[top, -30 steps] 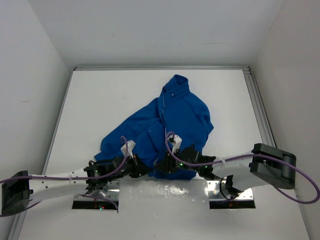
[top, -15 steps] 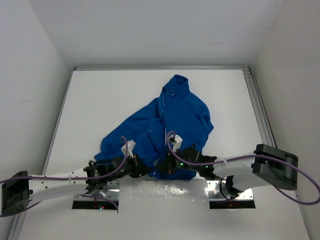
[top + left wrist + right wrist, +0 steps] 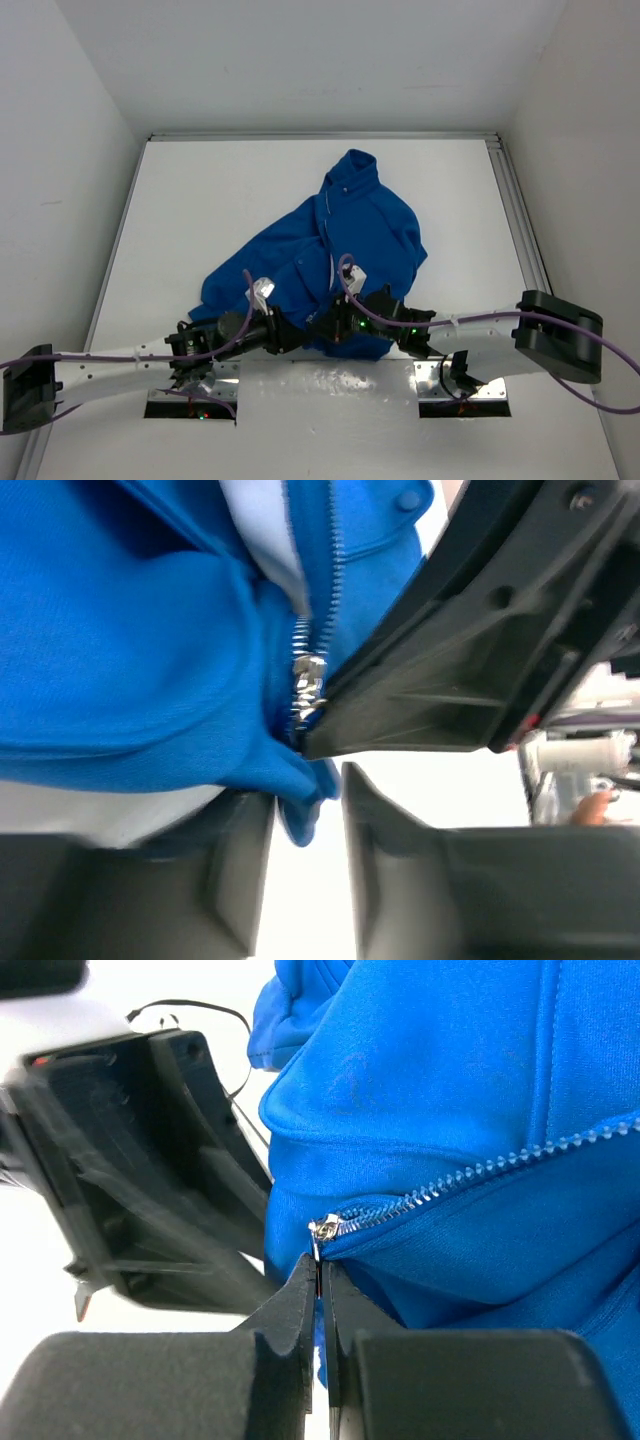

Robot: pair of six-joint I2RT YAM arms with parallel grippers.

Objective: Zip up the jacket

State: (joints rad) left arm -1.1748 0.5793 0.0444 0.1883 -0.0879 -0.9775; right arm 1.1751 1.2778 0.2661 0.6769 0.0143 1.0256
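The royal-blue jacket [image 3: 365, 225] lies crumpled on the white table, collar at the far end, its hem at the near edge between both arms. Its silver zipper [image 3: 327, 215] is open along most of the front. In the right wrist view my right gripper [image 3: 320, 1265] is shut on the pull tab hanging from the zipper slider [image 3: 325, 1228] at the hem. In the left wrist view my left gripper [image 3: 305, 802] stands open just below the slider [image 3: 308, 675]. A corner of the blue hem [image 3: 300, 815] hangs into the gap against the left finger, with white table showing between the jaws.
The two grippers [image 3: 305, 333] are nearly touching at the hem. The right gripper's dark finger [image 3: 430, 680] fills the left wrist view's right side, and the left gripper's body [image 3: 150, 1160] fills the right wrist view's left side. Walls enclose the table [image 3: 200, 200] on three sides.
Both wrists have shifted slightly to the right at the hem. The jacket has hardly moved.
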